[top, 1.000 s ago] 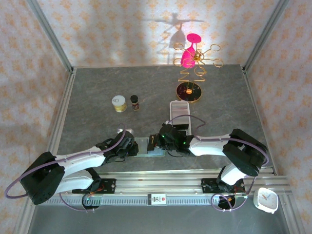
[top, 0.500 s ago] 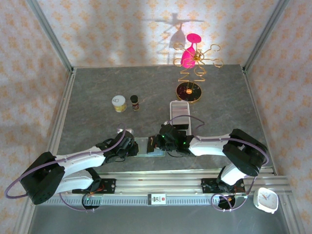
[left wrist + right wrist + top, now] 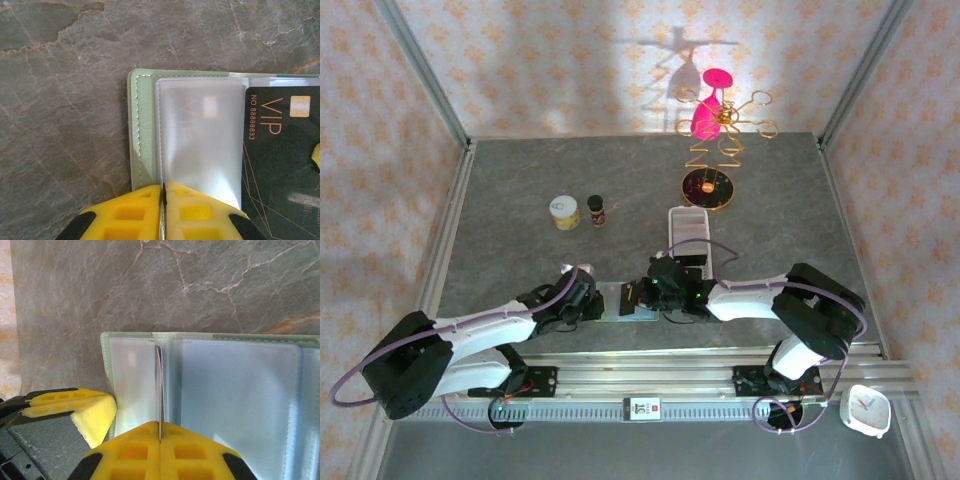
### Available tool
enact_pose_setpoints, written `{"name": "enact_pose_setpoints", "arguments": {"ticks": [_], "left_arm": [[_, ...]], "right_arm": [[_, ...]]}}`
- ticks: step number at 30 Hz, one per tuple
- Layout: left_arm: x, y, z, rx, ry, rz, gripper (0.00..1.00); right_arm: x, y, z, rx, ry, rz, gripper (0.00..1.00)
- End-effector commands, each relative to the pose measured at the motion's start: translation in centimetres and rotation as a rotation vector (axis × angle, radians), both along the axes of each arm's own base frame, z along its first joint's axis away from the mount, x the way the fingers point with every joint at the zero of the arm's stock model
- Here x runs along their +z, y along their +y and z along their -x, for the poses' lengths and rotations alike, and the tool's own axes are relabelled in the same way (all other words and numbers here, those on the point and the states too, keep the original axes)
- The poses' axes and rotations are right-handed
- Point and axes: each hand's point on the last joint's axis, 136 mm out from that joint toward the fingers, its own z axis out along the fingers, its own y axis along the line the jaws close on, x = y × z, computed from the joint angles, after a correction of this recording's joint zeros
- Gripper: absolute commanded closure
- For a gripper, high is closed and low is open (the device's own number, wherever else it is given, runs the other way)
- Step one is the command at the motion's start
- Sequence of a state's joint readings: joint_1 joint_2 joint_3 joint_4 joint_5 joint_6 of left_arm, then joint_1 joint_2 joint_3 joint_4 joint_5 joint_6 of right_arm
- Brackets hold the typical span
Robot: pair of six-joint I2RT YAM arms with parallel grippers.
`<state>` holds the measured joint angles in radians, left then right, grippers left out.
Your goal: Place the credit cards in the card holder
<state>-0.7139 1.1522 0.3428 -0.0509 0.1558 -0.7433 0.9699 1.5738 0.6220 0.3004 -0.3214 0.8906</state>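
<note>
Your card holder lies open on the desk near its front edge, between both arms. One credit card sits inside a frosted sleeve; a black VIP card stands on edge just beside it. Your left hand is pinched tight on the card holder at that sleeve's edge. Your right hand is clamped on the black VIP card.

card holder lying open and flat, sage-green, stitched edge, frosted pockets facing up | pocketed card showing faintly through the end pocket | black VIP card standing on edge just beside it, gold chip showing
</note>
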Motion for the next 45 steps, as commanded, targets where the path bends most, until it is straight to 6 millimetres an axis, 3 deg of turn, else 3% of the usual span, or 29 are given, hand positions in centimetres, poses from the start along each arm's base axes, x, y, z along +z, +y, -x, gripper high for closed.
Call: {"name": "enact_pose_setpoints", "arguments": {"ticks": [1,14,22,39,45], "left_arm": [[-1.1,0.9,0.7,0.017,0.026,-0.037,0.87],[-1.1,0.9,0.6,0.019,0.023,-0.036,0.87],[-1.0,0.6,0.6,0.015,0.023,-0.033,0.87],[-1.0,0.7,0.6,0.016,0.020,-0.037,0.88],[-1.1,0.7,0.7,0.016,0.024,-0.036,0.88]], "right_arm": [[-0.7,-1.2,0.0,-0.039,-0.011,0.050,1.00],[-0.7,-2.3,-0.9,-0.102,-0.038,0.079,1.00],[-0.9,-0.9,0.0,-0.035,-0.012,0.022,1.00],[-2.2,-1.2,1.2,-0.004,0.036,0.037,1.00],[-1.9,-2.2,-0.1,-0.061,-0.025,0.082,1.00]]}}
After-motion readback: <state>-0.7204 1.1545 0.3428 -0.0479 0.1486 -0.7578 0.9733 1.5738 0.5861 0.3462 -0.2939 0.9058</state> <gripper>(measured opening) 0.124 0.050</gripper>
